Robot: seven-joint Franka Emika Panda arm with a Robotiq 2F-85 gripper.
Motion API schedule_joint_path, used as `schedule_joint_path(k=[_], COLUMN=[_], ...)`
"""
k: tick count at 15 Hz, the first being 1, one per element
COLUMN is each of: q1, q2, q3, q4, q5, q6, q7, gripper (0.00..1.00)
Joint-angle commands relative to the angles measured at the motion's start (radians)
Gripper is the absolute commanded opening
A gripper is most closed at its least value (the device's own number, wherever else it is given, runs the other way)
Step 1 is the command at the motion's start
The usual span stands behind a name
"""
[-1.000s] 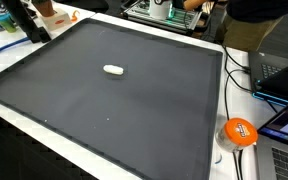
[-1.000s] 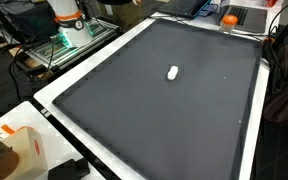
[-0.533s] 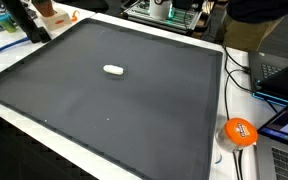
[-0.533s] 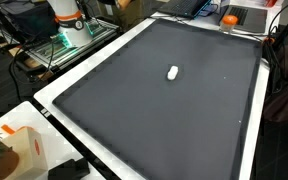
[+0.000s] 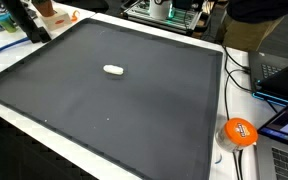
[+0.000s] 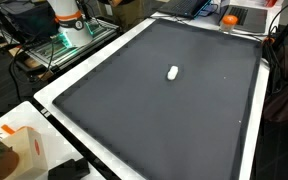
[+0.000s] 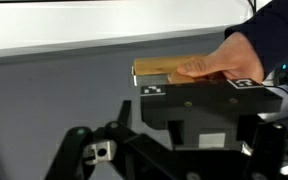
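Hovering fully open and empty, hand [image 7: 179, 150], near wooden block [image 7: 164, 70], by black box [image 7: 209, 105]

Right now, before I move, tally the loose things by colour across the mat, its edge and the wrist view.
White: 1, small oval piece on the dark mat.
Orange: 1, round thing beside the mat's edge.
Tan: 1, block held by a person's hand, wrist view.
Black: 1, marker-tagged box below the block.
Total: 4.
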Motion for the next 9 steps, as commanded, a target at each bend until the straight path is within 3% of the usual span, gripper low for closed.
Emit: schedule_joint_path(k=[1, 9], q1=[0.005, 0.007], q2=[0.015, 0.022], q3=[-0.01, -0.01], q4=[0.013, 0.022], q5=[0.019, 0.03], q6=[-0.012, -0.013], q7=[-0.013, -0.013], gripper=[1.0, 1.0])
